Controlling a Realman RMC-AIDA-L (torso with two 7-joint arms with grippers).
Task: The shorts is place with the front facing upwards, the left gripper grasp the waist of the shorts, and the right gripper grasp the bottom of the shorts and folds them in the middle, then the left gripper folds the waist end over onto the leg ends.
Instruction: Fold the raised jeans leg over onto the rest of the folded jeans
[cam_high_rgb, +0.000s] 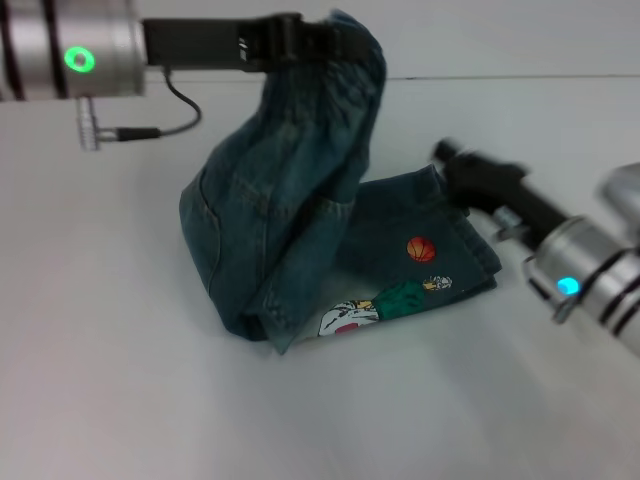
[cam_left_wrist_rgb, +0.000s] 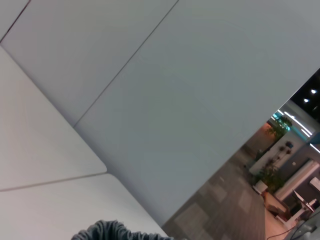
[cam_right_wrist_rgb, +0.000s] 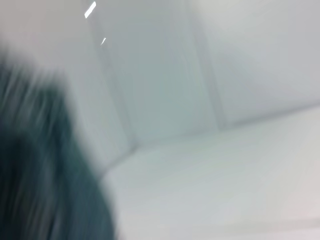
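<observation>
**Head view: waistband held high over a half-folded pair of shorts**

Head view shows the dark blue denim shorts with a cartoon print and small orange basketball patch (cam_high_rgb: 300, 230) draped in a tent shape on the pale grey desk (cam_high_rgb: 100, 330). Their waist end hangs from the left end effector (cam_high_rgb: 325, 40), which is clamped on the gathered cloth well above the desk, while the leg ends lie flat below and to the right.

Denim like this looks soft but fairly weighty: it sags and creases under its own load, so I judge the waistband seam, thick and firm, the safest place to hold. A pinch on a single layer could slip.

Off to the right, the right end effector (cam_high_rgb: 470, 175) sits low, just beside the hem edge of the legs, apparently apart from the fabric; motion blur hides its fingers and I cannot tell their spread.

From the left wrist view, only a ruffled strip of waistband shows.
</observation>
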